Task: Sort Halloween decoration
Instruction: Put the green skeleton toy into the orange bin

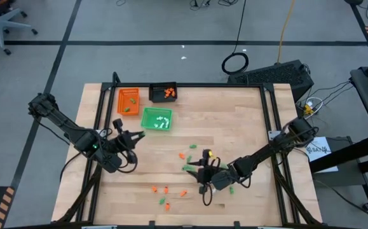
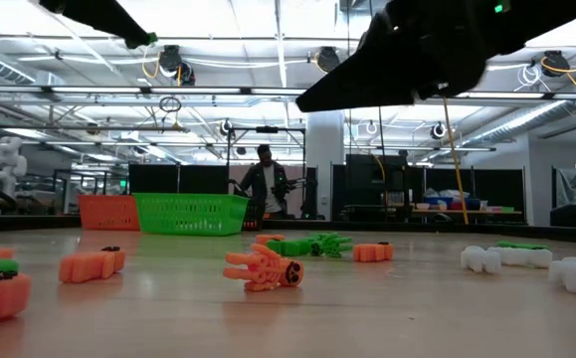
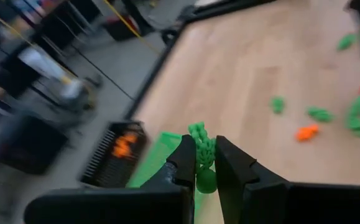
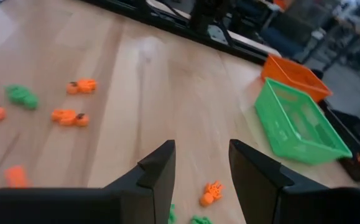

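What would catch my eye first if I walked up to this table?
Probably the three little trays, orange, black and green, clustered at the far left of the wooden table. Next, the tiny orange and green pieces scattered near the front edge. Then the arms: the left gripper pinches a green piece near the green tray, while the right gripper hovers open above the scatter.
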Available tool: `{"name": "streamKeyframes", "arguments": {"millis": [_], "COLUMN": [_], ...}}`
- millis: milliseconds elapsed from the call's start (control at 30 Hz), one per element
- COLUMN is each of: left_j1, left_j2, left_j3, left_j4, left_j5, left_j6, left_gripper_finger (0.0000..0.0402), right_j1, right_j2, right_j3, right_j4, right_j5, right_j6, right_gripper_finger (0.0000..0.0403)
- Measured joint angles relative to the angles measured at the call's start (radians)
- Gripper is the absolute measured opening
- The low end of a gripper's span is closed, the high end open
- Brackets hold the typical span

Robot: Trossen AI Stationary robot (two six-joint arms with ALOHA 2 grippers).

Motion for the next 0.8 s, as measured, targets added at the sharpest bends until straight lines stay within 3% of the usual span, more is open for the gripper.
{"name": "streamKeyframes", "arguments": {"millis": [200,367,600,800], "left_j1": [0.040,0.156,0.421,0.707], "left_j2": [0.000,-0.006,-0.044,-0.050], "left_j3": [0.000,0.000,0.000,0.001], "left_j4": [0.001,-0.007,-0.017,-0.092], "left_j5": [-0.121,-0.124,0.072,0.178], "left_j6": [0.147,0.177,0.204,0.202], "left_gripper_finger": [0.0032,0.0032,0.0032,0.0032], "right_j1": [0.008,0.000,0.001,0.001], "right_j2": [0.000,-0.001,-0.023,-0.031], "right_j3": [0.000,0.000,0.000,0.000], "right_j4": [-0.006,-0.005,-0.010,-0.038], "right_j5": [0.006,0.006,0.006,0.006], "right_j6": [-0.072,-0.088,-0.091,-0.082], "right_gripper_finger": [0.0137,0.0137,0.0137,0.0137]}}
